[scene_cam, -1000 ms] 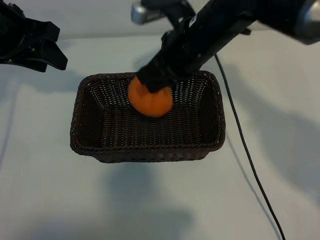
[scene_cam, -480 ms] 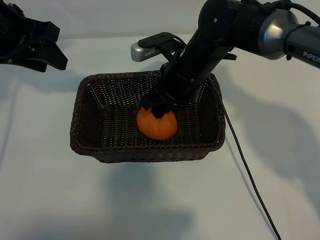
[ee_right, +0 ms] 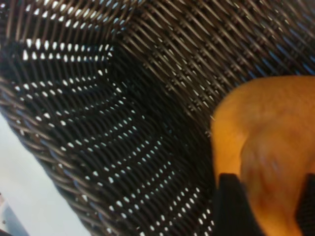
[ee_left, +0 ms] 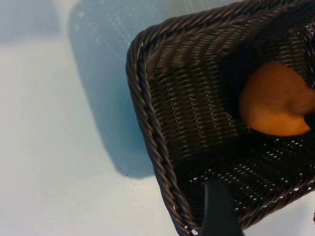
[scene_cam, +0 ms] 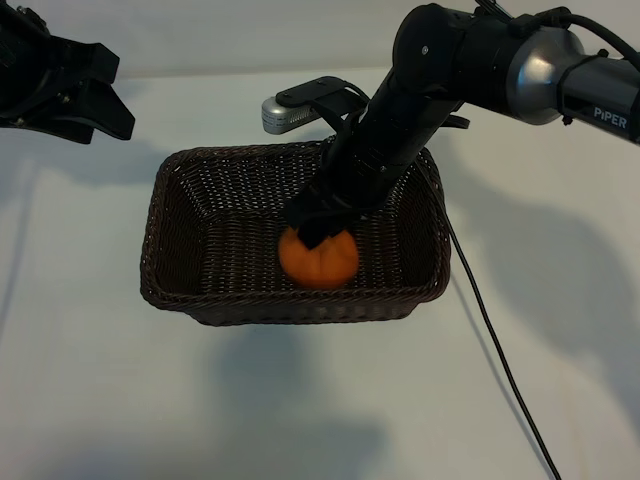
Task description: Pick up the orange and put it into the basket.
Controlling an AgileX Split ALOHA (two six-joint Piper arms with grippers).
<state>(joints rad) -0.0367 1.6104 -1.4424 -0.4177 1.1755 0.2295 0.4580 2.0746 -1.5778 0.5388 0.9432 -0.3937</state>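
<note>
1 orange lies in 1 basket, right gripper jaws straddling it; whether pinching, unclear.

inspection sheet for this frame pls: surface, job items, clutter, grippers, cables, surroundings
Surface: plain white tabletop, shadows only.
Job's things: round matte orange fruit lies on the floor of the rectangular dark brown woven wicker basket, toward its near wall.
Clutter: nothing seen.
Grippers: right gripper reaches down into the basket, fingers either side of the orange's top; whether it grips or has let go cannot be told. Left gripper parked above the table beyond the basket's far left corner, holding nothing.
Cables: thin black cable runs across the table right of the basket.
Surroundings: nothing seen beyond the table.
</note>
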